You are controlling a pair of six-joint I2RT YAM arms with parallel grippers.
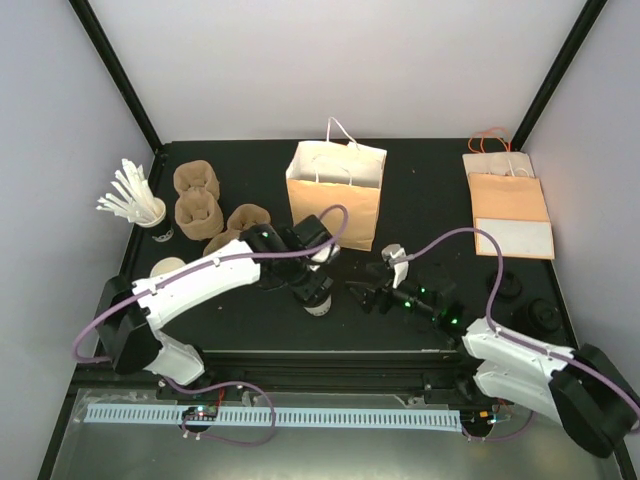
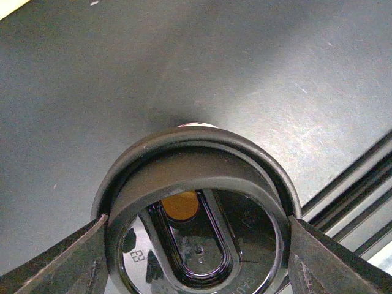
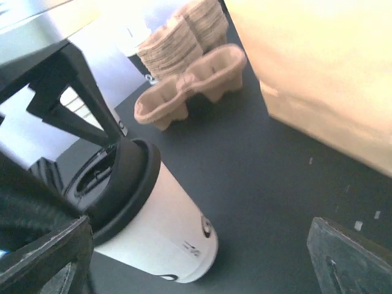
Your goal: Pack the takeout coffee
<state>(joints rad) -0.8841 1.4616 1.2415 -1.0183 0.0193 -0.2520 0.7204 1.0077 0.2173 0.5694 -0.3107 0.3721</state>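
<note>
One coffee [image 3: 162, 236] — left pincer [image 2: 199, 248] clamped on lid [image 2: 196, 153].

One takeout coffee cup [image 3: 162, 229], white with a black lid, is held tilted by the left pincer. There are two brown paper bags: an upright bag [image 1: 335, 200] far centre and a flat bag [image 1: 510, 212] far right. Three pulp cup carriers [image 1: 196, 178] [image 1: 197, 212] [image 1: 247, 217] lie far left, some perhaps stacked. Also one stirrer cup [image 1: 140, 205], one stack of lidless cups [image 1: 168, 268], and two round black items [image 1: 505, 286] [image 1: 544, 316] near right.
</note>
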